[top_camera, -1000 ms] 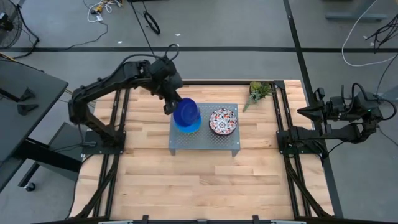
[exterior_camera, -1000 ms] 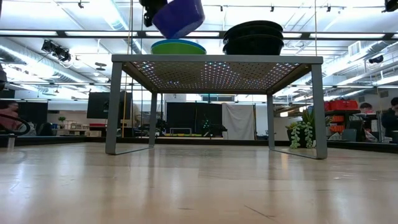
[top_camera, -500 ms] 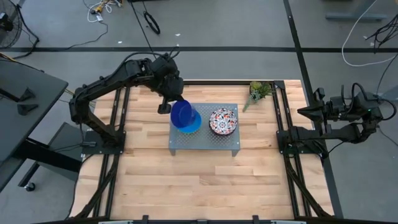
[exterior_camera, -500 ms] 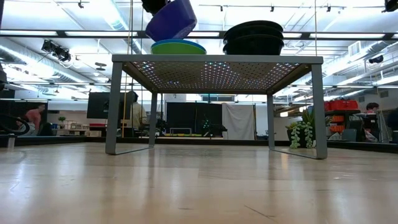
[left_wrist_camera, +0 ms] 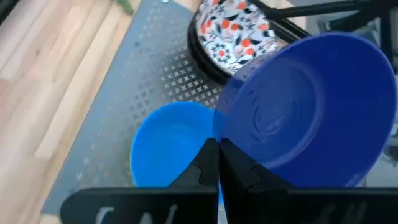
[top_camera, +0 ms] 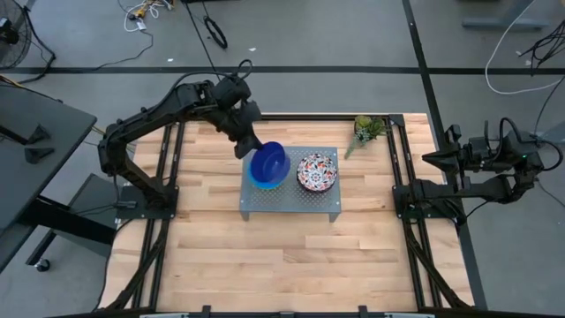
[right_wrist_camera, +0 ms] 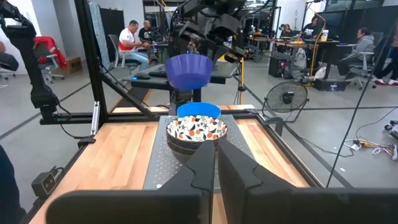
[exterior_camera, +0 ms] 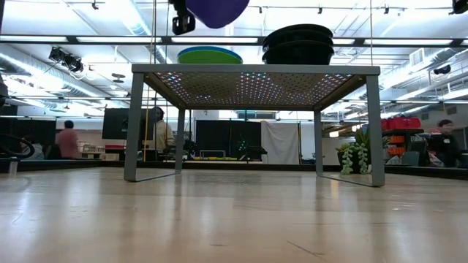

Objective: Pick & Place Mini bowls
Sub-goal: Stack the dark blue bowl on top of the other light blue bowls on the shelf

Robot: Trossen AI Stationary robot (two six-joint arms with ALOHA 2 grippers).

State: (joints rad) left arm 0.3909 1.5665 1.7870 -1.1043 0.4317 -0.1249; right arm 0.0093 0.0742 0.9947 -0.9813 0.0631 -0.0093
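High view
Left gripper (top_camera: 250, 148): held above the left part of the grey stand (top_camera: 290, 199), its fingers pinched on the rim of the dark blue bowl (top_camera: 269, 163).
Dark blue bowl: lifted in the air and tilted, over the light blue bowl (top_camera: 256, 180) that sits on the stand.
Patterned bowls (top_camera: 317, 171): stacked on the right part of the stand.
Right gripper (top_camera: 430, 158): parked at the right edge of the table (top_camera: 265, 256), far from the stand, fingers pressed together on nothing.
Plant (top_camera: 366, 129): placed near the far right corner of the stand.

Low view
Dark blue bowl (exterior_camera: 217, 11): seen in the air above the stand (exterior_camera: 256, 69).
Green bowl (exterior_camera: 210, 55): seen on the stand under it, with a blue rim just on top.
Patterned bowls (exterior_camera: 297, 42): seen dark, stacked at the right.

Left wrist view
Fingers (left_wrist_camera: 206, 165): closed tight on the dark blue bowl's (left_wrist_camera: 311, 112) rim.
Light blue bowl (left_wrist_camera: 168, 146): seen below, on the stand.

Right wrist view
Right gripper (right_wrist_camera: 216, 163): fingers nearly touching, empty.
Dark blue bowl (right_wrist_camera: 188, 70): hung above the light blue bowl (right_wrist_camera: 198, 111), behind the patterned bowls (right_wrist_camera: 196, 130).
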